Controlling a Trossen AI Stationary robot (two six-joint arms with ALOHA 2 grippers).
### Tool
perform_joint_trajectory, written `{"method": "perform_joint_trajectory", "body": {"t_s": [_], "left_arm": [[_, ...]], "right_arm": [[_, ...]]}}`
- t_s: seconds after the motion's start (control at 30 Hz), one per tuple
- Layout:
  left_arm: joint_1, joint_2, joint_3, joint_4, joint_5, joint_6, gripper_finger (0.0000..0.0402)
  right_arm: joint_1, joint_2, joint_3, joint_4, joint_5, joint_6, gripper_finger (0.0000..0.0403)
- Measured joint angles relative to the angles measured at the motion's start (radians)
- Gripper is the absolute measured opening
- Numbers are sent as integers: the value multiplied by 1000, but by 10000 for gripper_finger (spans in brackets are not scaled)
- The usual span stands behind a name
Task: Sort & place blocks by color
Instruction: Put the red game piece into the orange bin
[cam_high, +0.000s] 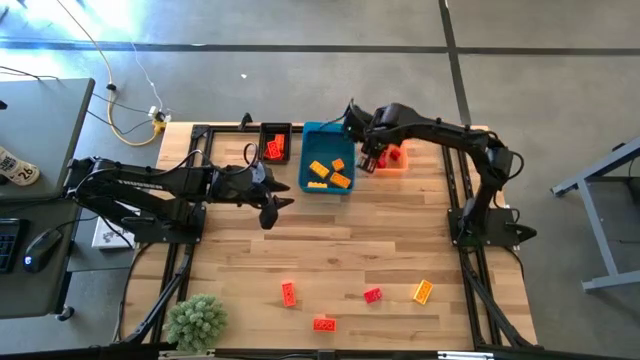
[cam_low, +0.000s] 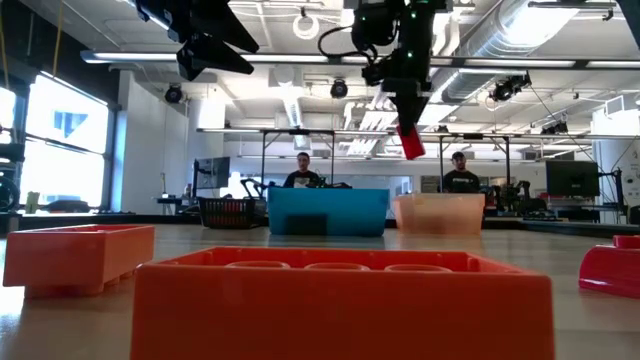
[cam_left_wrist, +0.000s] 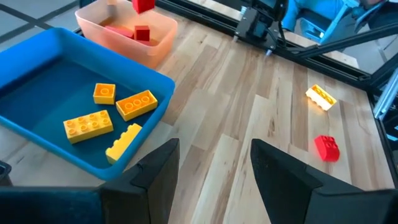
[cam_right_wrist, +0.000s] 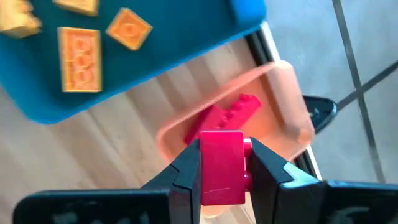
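Low view: big orange block (cam_low: 340, 305) fills my foreground, cut by bottom edge, hiding table behind. Red block (cam_low: 612, 270) clipped at right edge. Left gripper (cam_low: 212, 45) cut by top edge. Black bin (cam_high: 275, 143) contents too small to count. Right wrist view: gripped red block (cam_right_wrist: 221, 167) hides pink bin (cam_right_wrist: 283, 99) floor.

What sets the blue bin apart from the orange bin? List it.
The blue bin is larger and opaque blue; the orange bin is smaller and pale, translucent.
The blue bin holds yellow-orange blocks; the orange bin holds red blocks.
The right gripper holds a red block above the orange bin.
Both are open-topped.
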Motion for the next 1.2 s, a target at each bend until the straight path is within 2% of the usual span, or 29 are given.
{"method": "perform_joint_trajectory", "body": {"t_s": [0.37,0.57,0.77,1.07,1.2], "left_arm": [[0,0,0,0,-15,-24,186],[0,0,0,0,-14,-28,186],[0,0,0,0,-14,-50,186],[0,0,0,0,-14,-50,186],[0,0,0,0,-14,-50,186]], "right_arm": [[-212,0,0,24,-47,8,71],[-314,2,-104,110,-137,-3,71],[-370,2,-200,231,-233,-16,71],[-433,2,-300,405,-251,-17,72],[-445,2,-332,412,-226,-9,94]]}}
